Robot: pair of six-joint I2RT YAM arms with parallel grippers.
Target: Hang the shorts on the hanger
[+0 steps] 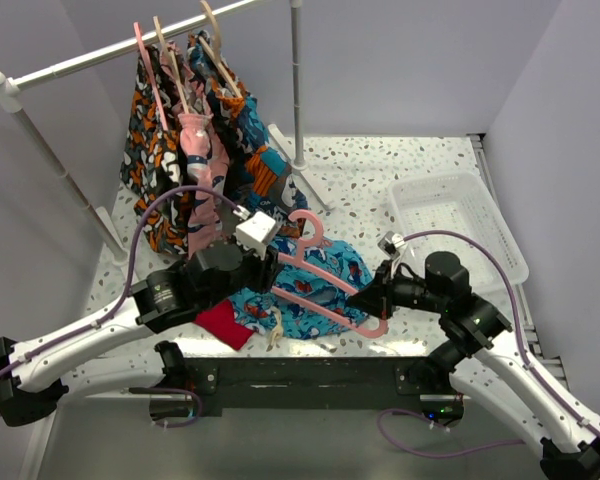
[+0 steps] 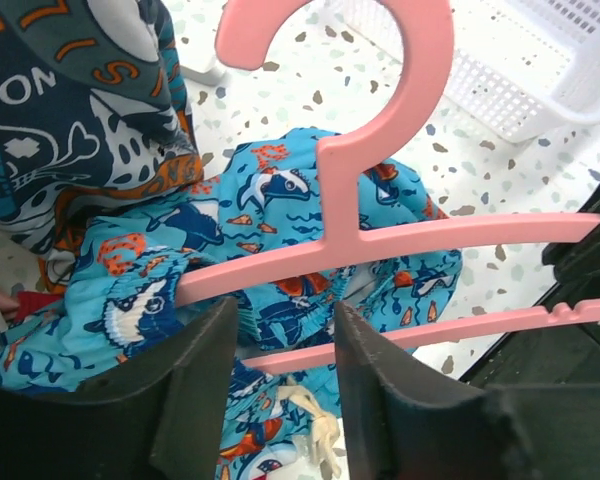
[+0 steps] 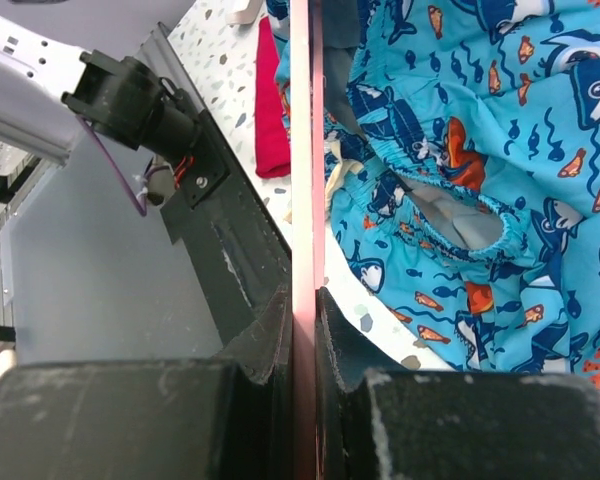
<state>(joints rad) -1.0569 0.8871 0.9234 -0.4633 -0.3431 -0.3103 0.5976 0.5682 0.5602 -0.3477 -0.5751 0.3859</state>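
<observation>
top: high, looking down | wrists: close, both facing hanger (image 2: 400, 240)

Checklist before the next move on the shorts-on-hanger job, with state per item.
1. Right pincer shut on the hanger bar: ok.
2. Left pincer jaws apart, holding nothing: ok.
3. Left pincer clear of the hanger bars: cannot tell; they cross close by its fingers.
4. Shorts on the hanger: partly; one end of it is inside them, the other still outside.
5. View of the waistband for a grasp: ok, in the right wrist view.
</observation>
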